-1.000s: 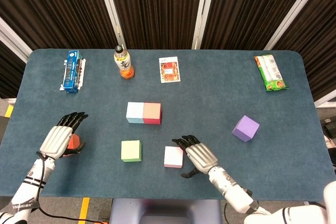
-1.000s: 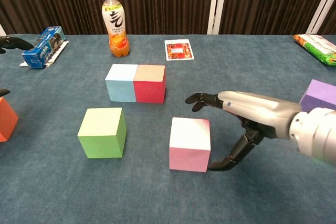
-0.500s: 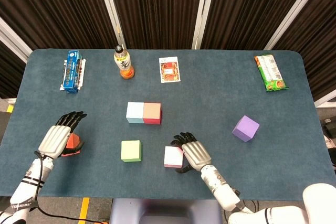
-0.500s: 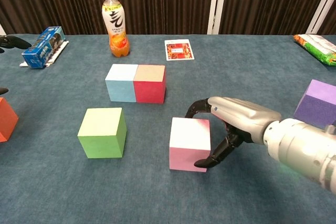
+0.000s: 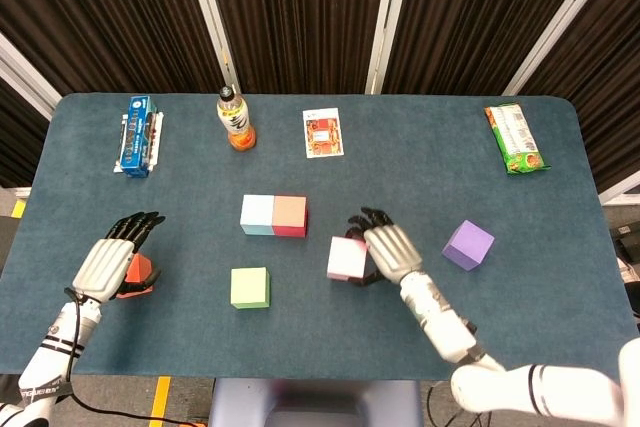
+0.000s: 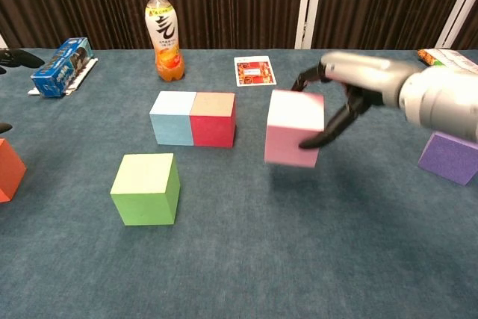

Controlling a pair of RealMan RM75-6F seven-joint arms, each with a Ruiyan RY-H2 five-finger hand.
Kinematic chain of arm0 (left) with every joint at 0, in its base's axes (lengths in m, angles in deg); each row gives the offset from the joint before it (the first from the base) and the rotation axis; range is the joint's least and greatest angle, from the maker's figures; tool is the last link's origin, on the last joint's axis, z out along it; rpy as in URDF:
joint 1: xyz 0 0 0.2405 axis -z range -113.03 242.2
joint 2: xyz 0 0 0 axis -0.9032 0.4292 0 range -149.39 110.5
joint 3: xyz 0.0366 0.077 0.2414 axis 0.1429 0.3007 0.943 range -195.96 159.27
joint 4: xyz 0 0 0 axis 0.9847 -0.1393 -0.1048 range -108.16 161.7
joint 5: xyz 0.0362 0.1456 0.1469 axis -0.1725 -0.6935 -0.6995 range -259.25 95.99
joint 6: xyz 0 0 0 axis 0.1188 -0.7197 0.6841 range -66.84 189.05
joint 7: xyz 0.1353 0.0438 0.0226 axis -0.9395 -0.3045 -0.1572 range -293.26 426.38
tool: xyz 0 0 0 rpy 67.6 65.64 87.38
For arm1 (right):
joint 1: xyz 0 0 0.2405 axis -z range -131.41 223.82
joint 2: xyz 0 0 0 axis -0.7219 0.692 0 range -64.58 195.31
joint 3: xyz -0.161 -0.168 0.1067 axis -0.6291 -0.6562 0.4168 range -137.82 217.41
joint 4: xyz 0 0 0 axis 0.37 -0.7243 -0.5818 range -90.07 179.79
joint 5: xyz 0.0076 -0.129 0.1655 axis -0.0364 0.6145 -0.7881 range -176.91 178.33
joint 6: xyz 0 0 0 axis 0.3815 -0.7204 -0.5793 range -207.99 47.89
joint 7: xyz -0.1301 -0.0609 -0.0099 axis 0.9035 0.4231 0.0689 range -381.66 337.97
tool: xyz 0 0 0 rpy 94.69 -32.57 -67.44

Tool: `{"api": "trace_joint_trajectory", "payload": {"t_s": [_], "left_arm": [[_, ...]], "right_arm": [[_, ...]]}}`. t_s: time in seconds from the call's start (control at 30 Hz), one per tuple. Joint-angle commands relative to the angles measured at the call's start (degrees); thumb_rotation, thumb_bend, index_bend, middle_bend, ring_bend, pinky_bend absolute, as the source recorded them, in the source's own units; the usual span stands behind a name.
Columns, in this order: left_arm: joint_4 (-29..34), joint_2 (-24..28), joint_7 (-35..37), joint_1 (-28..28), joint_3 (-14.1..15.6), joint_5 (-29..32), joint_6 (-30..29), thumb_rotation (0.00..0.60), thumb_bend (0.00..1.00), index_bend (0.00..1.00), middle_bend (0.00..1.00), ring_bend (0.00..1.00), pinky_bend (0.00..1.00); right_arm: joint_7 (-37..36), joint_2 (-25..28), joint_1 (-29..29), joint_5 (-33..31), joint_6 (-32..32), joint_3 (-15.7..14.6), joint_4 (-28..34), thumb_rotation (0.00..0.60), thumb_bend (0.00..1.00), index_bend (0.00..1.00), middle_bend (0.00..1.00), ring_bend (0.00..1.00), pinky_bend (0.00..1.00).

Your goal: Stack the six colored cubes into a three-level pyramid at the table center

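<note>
Now lifted off the tabletop (image 5: 420,147): pink cube (image 5: 346,258), pinched by the right robot hand (image 5: 390,250) between thumb and fingers, slightly tilted, just right of the blue cube (image 5: 257,214) and red cube (image 5: 290,215) pair. Green cube (image 5: 249,287) resting nearer front. Left robot hand (image 5: 108,262) spread above the orange cube (image 5: 138,274). Purple cube (image 5: 468,244) further right.

Right hand (image 5: 388,249) grips the pink cube (image 5: 346,258) just right of the light blue cube (image 5: 257,213) and red cube (image 5: 290,215); left hand (image 5: 105,264) rests over the orange cube (image 5: 138,271), green cube (image 5: 249,287) between
</note>
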Motion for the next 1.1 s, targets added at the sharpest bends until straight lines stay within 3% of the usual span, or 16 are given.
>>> {"api": "trace_joint_trajectory", "payload": {"t_s": [0.03, 0.2, 0.33, 0.5, 0.7, 0.97, 1.1], "left_arm": [[0.2, 0.0, -0.5, 0.0, -0.1, 0.4, 0.1, 0.6, 0.34, 0.1, 0.05, 0.01, 0.09], [0.8, 0.1, -1.5, 0.1, -0.5, 1.4, 0.4, 0.6, 0.33, 0.1, 0.05, 0.01, 0.09], [0.9, 0.1, -1.7, 0.2, -0.6, 1.7, 0.5, 0.6, 0.33, 0.1, 0.05, 0.01, 0.09], [0.5, -0.1, -1.9, 0.3, -0.9, 2.8, 1.2, 0.6, 0.33, 0.1, 0.05, 0.01, 0.09], [-0.6, -0.6, -1.2, 0.4, -1.1, 3.7, 1.9, 0.6, 0.34, 0.1, 0.05, 0.01, 0.09], [-1.7, -1.3, -0.5, 0.7, -1.2, 3.8, 2.5, 0.6, 0.34, 0.1, 0.05, 0.01, 0.09], [-1.9, -1.4, -0.3, 0.7, -1.2, 3.7, 2.5, 0.6, 0.33, 0.1, 0.05, 0.01, 0.09]], "right_arm": [[-3.2, 3.2, -4.7, -4.1, 6.9, 4.7, -4.2, 0.6, 0.3, 0.54, 0.27, 0.07, 0.19], [-4.5, 2.2, -10.2, -7.6, 14.0, 5.7, -12.4, 0.6, 0.3, 0.53, 0.27, 0.07, 0.18], [-4.7, 1.4, -11.5, -8.3, 15.6, 5.5, -14.6, 0.6, 0.3, 0.52, 0.27, 0.07, 0.17], [-5.1, -4.9, -16.7, -10.6, 20.5, 4.0, -25.8, 0.6, 0.3, 0.5, 0.27, 0.07, 0.15], [-7.2, -10.2, -19.6, -10.7, 23.1, 3.1, -34.7, 0.6, 0.3, 0.48, 0.27, 0.07, 0.14], [-9.3, -13.4, -21.5, -10.2, 25.1, 2.3, -40.0, 0.6, 0.3, 0.46, 0.26, 0.06, 0.13], [-8.5, -14.1, -22.2, -11.0, 25.1, 1.0, -41.2, 0.6, 0.3, 0.36, 0.25, 0.04, 0.12]]}}
